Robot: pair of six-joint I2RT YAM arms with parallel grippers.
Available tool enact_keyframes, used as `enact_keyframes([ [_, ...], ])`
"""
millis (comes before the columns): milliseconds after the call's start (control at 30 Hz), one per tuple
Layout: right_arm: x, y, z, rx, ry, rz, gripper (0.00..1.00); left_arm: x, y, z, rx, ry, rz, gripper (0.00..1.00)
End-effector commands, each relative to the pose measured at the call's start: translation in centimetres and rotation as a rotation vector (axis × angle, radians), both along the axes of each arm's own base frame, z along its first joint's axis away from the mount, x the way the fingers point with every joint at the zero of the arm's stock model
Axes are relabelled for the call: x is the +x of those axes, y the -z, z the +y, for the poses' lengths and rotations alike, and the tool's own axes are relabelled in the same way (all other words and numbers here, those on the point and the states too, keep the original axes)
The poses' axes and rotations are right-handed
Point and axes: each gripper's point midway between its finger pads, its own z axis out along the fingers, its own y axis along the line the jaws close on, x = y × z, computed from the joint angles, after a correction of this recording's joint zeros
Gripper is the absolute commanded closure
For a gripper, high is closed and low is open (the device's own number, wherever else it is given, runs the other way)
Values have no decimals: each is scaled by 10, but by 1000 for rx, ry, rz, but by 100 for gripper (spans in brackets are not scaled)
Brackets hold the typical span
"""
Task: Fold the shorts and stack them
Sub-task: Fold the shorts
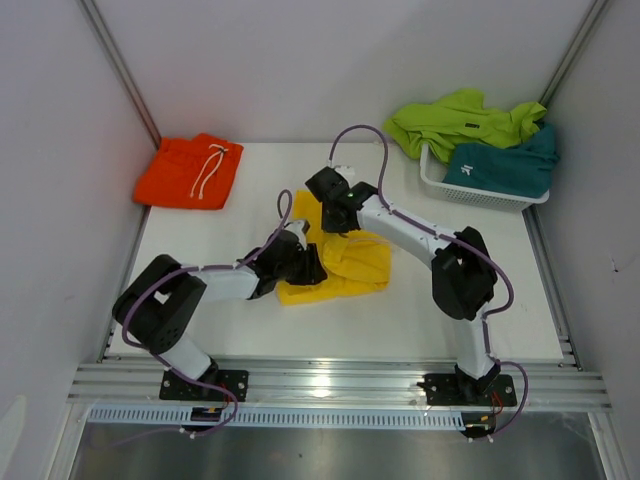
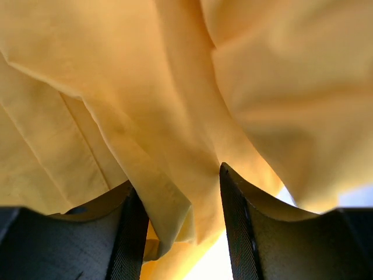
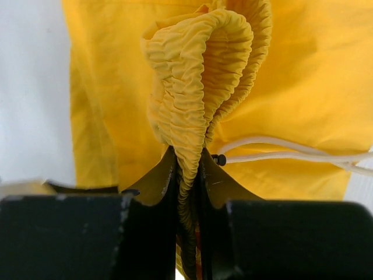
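Observation:
Yellow shorts (image 1: pixel 357 266) lie crumpled at the table's centre. My right gripper (image 1: pixel 338 224) is at their far edge. In the right wrist view it (image 3: pixel 187 153) is shut on the gathered elastic waistband (image 3: pixel 198 70), which stands up in a fold, and the white drawstring (image 3: pixel 280 149) trails off to the right. My left gripper (image 1: pixel 318 266) is at the shorts' left side. Its jaws (image 2: pixel 178 178) stand apart with a hanging fold of yellow fabric (image 2: pixel 169 192) between them, close to the left finger and clear of the right one. Folded orange shorts (image 1: pixel 190 172) rest at the far left.
A white mesh basket (image 1: pixel 470 196) stands at the far right, holding lime green shorts (image 1: pixel 455 120) and teal shorts (image 1: pixel 505 165) that spill over its rim. Grey walls close in the table on both sides and at the back.

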Motion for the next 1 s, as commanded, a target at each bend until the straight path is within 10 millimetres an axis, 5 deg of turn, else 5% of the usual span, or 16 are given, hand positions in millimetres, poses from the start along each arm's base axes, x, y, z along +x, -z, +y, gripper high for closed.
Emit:
enact_keyframes([
  [0, 17, 13, 0, 9, 79, -49, 99, -30, 17, 24, 92, -22, 89, 48],
  [300, 21, 23, 6, 23, 46, -50, 99, -43, -13, 58, 128, -103, 53, 48],
  [500, 17, 11, 17, 23, 9, -71, 97, -50, 0, 99, 156, -217, 77, 66],
  [600, 19, 7, 23, 20, 12, -79, 94, -50, -12, 107, 124, -252, 42, 75],
  [733, 22, 7, 24, -10, 42, -82, 93, -50, -22, 113, 120, -269, 7, 76],
  [967, 22, -8, 28, -5, 55, -130, 93, -53, -10, 111, 136, -249, 37, 76],
])
